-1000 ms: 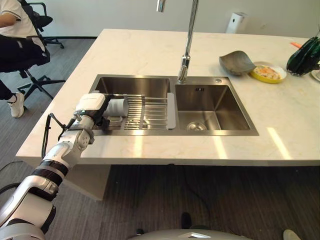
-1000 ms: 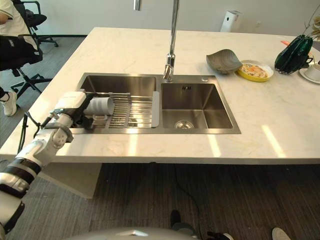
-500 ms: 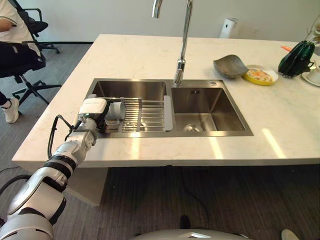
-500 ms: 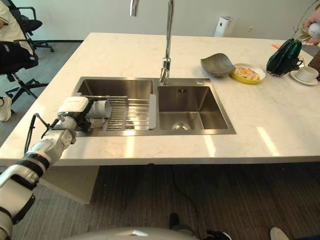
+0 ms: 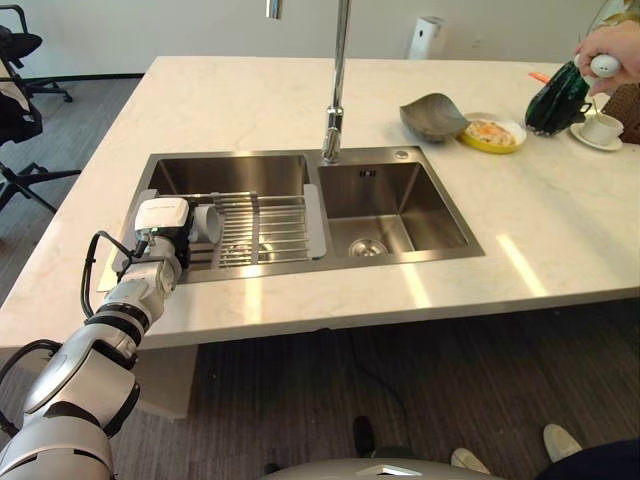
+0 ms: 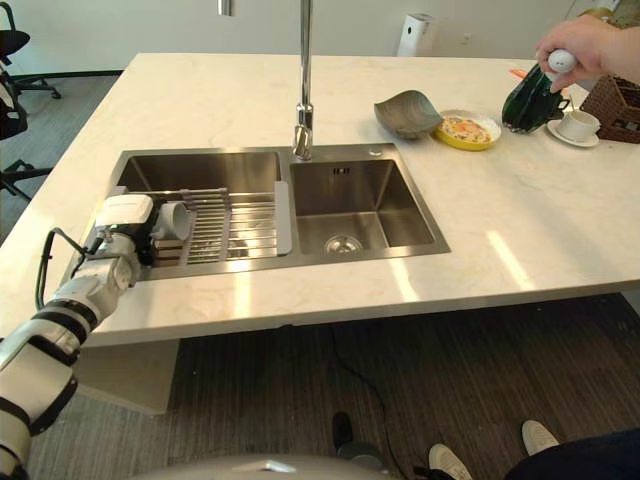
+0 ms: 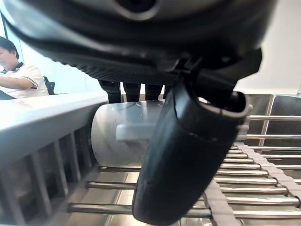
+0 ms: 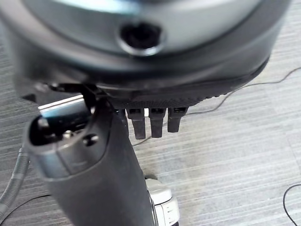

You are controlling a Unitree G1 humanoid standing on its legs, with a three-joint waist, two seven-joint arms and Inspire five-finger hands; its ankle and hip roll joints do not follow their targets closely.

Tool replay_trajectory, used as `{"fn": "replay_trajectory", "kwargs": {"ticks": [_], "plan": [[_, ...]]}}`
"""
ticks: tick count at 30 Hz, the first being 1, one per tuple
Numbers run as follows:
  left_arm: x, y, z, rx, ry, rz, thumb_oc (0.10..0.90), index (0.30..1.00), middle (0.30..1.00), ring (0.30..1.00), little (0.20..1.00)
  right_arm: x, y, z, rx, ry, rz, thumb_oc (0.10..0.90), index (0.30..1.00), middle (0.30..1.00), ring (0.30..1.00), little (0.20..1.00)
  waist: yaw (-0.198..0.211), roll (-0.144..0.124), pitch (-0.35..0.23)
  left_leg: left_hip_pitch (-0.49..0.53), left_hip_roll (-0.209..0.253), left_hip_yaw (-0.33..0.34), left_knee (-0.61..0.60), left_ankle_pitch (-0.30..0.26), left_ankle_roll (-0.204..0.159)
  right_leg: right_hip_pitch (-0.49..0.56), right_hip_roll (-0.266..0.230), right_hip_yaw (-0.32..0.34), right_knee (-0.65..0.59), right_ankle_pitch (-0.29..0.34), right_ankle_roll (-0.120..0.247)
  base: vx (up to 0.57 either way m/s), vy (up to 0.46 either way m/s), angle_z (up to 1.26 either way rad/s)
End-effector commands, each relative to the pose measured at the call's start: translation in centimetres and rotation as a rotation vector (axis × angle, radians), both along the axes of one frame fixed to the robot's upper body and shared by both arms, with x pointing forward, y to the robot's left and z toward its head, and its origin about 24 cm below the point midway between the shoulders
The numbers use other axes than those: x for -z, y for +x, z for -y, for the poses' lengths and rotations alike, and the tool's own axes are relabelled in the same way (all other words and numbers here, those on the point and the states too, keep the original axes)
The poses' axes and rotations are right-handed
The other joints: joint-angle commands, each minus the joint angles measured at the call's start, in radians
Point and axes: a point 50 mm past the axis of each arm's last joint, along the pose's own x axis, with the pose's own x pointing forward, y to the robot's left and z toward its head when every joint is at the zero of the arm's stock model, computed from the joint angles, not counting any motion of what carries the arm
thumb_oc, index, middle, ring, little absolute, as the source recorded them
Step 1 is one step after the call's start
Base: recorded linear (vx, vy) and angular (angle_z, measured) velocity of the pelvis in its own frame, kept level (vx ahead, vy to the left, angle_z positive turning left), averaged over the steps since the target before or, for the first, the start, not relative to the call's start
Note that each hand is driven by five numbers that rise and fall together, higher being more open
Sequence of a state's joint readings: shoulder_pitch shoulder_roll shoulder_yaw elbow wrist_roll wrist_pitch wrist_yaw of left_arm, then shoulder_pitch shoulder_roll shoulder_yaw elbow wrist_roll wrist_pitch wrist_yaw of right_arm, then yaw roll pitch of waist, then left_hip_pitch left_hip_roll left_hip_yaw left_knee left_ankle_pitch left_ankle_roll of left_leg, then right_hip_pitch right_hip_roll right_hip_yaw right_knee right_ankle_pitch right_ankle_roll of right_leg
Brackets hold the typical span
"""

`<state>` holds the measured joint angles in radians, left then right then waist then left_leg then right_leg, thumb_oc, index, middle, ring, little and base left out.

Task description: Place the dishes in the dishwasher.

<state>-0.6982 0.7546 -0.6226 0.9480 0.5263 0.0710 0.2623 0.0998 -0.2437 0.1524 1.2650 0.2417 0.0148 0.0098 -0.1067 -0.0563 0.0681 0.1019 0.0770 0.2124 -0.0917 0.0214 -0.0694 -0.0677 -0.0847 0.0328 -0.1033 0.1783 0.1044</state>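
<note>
Left hand: where the left arm reaches over the near-left corner of the sink, the left hand [image 5: 170,228] sits at the left end of the drying rack, fingers [image 7: 130,91] behind and thumb in front of a white mug, open round it.
Mug: the white mug [image 7: 126,133] lies on its side on the rack bars, its open end turned away from the hand, towards the middle of the rack.
Rack: the wire drying rack [image 5: 265,228] spans the left basin, a grey strip along its right edge.
Right hand: the right hand [image 8: 94,165] hangs over grey carpet, fingers short and straight, thumb apart from them, holding nothing.
Sink: the double steel sink [image 5: 400,210] is set into a pale stone counter [image 5: 230,100]; the tall tap [image 5: 335,90] stands behind the divider.
Far dishes: a grey bowl [image 5: 432,116] and just beside it a yellow plate [image 5: 491,133] stand well right of the tap; a white cup on a saucer [image 5: 600,130] is at the far right.
Person: a person's hand [image 6: 585,50] holds a white object above a dark green item [image 5: 555,100] next to the cup.
</note>
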Motion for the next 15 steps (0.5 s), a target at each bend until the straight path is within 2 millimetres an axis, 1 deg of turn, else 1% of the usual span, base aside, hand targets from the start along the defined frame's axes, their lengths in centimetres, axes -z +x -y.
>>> {"fn": "replay_trajectory", "kwargs": {"ticks": [1,2,5,6,7,12,14,15], "plan": [[-9.1,3.4,-0.4,-0.038,-0.003,0.232,0.800,0.900,0.900,0.900,0.900,-0.7,2.7,1.9,-0.020,-0.061,0.055,0.800,0.900,0.900,0.900,0.900,0.000,0.024,0.054,0.004,0.050,-0.067,0.004,-0.073,-0.026,0.047,-0.092,0.006,0.016,-0.107,0.157,0.00,0.000,0.00],[-8.8,3.6,-0.3,-0.045,-0.027,0.187,0.800,0.900,0.900,0.900,0.900,-0.8,2.7,2.0,-0.024,-0.060,0.047,0.800,0.900,0.900,0.900,0.900,-0.001,0.024,0.056,0.008,0.052,-0.063,0.004,-0.073,-0.027,0.047,-0.092,0.007,0.016,-0.104,0.157,0.00,0.000,0.00],[-8.4,3.8,-0.1,-0.044,-0.047,0.134,0.800,0.900,0.900,0.900,0.900,-0.8,2.6,2.1,-0.032,-0.058,0.033,0.800,0.900,0.900,0.900,0.900,-0.002,0.023,0.056,0.010,0.054,-0.060,0.004,-0.074,-0.028,0.048,-0.093,0.006,0.016,-0.104,0.157,0.01,0.009,-0.08],[-8.3,3.9,0.1,-0.041,-0.048,0.128,0.535,0.502,0.502,0.502,0.502,-0.8,2.6,2.1,-0.033,-0.056,0.032,0.800,0.900,0.900,0.900,0.900,-0.002,0.023,0.056,0.012,0.054,-0.059,0.004,-0.075,-0.028,0.049,-0.093,0.005,0.016,-0.104,0.157,0.01,0.008,-0.15],[-8.4,4.0,0.2,-0.033,-0.045,0.124,0.400,0.300,0.300,0.300,0.300,-0.8,2.6,2.1,-0.035,-0.054,0.032,0.800,0.900,0.900,0.900,0.900,-0.002,0.023,0.056,0.013,0.054,-0.058,0.004,-0.075,-0.029,0.050,-0.092,0.003,0.016,-0.105,0.157,0.01,0.008,-0.13],[-8.0,4.2,0.8,-0.008,-0.048,0.108,0.400,0.300,0.300,0.300,0.300,-0.8,2.9,1.9,-0.050,-0.046,0.041,0.800,0.900,0.900,0.900,0.900,0.000,0.024,0.055,0.016,0.055,-0.062,0.004,-0.077,-0.030,0.056,-0.094,-0.003,0.016,-0.110,0.157,0.00,0.003,-0.02],[-8.1,4.2,1.0,0.000,-0.041,0.112,0.400,0.300,0.300,0.300,0.300,-0.8,2.9,1.9,-0.048,-0.047,0.044,0.800,0.900,0.900,0.900,0.900,0.000,0.024,0.054,0.017,0.056,-0.064,0.004,-0.078,-0.030,0.059,-0.095,-0.007,0.016,-0.112,0.157,0.00,0.000,0.00],[-8.3,4.3,1.4,0.025,-0.026,0.116,0.400,0.300,0.300,0.300,0.300,-0.8,3.0,2.0,-0.043,-0.047,0.048,0.800,0.900,0.900,0.900,0.900,0.003,0.026,0.052,0.019,0.056,-0.070,0.004,-0.079,-0.031,0.065,-0.095,-0.015,0.016,-0.117,0.157,0.00,0.000,0.00]]}}
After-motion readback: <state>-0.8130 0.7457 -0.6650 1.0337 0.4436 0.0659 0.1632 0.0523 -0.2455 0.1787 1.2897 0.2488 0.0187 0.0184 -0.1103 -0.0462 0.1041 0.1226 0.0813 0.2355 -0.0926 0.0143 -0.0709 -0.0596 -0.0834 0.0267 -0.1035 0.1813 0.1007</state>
